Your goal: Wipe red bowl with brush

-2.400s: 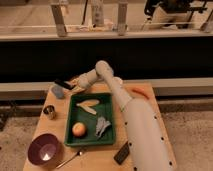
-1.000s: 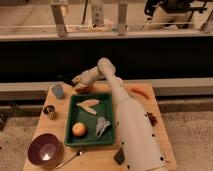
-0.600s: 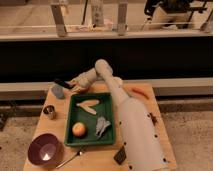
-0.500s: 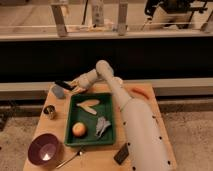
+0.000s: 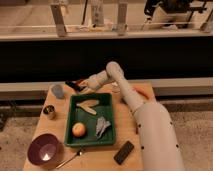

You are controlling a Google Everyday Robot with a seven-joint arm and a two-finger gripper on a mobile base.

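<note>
My gripper (image 5: 75,85) sits at the far left of the table (image 5: 125,131), just behind the green tray (image 5: 111,120). Its jaws are shut. A slim dark shape at its tip looks like the brush (image 5: 71,84), with a small reddish patch right beside it that I take for the red bowl (image 5: 79,82), mostly hidden by the gripper.

Going left to right: a purple bowl (image 5: 44,149) at the near left corner, a small metal cup (image 5: 49,112), a grey cup (image 5: 58,90), then the tray holding an apple (image 5: 79,129). A spoon (image 5: 70,158) and a black block (image 5: 124,152) lie near the front edge.

To wipe well, I would keep the bristles low inside the bowl, sweep in short light arcs, and avoid pushing it off the back edge.
</note>
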